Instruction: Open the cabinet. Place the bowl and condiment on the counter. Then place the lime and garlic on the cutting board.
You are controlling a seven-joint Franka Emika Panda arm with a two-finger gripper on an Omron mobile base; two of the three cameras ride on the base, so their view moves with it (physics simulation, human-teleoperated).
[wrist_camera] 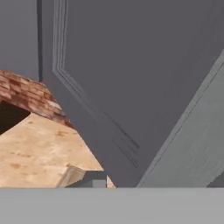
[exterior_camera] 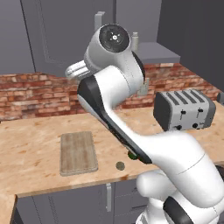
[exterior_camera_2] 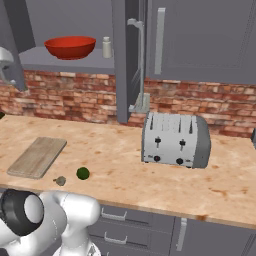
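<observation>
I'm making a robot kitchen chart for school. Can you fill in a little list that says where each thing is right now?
cabinet door: swung open, edge-on in the right base view
bowl: red, on the cabinet shelf
condiment: small pale bottle, on the shelf right of the bowl
cutting board: flat on the counter, nothing on it
lime: on the counter, right of the board
garlic: on the counter, just left of the lime
toaster: on the counter, right of the open door
</observation>
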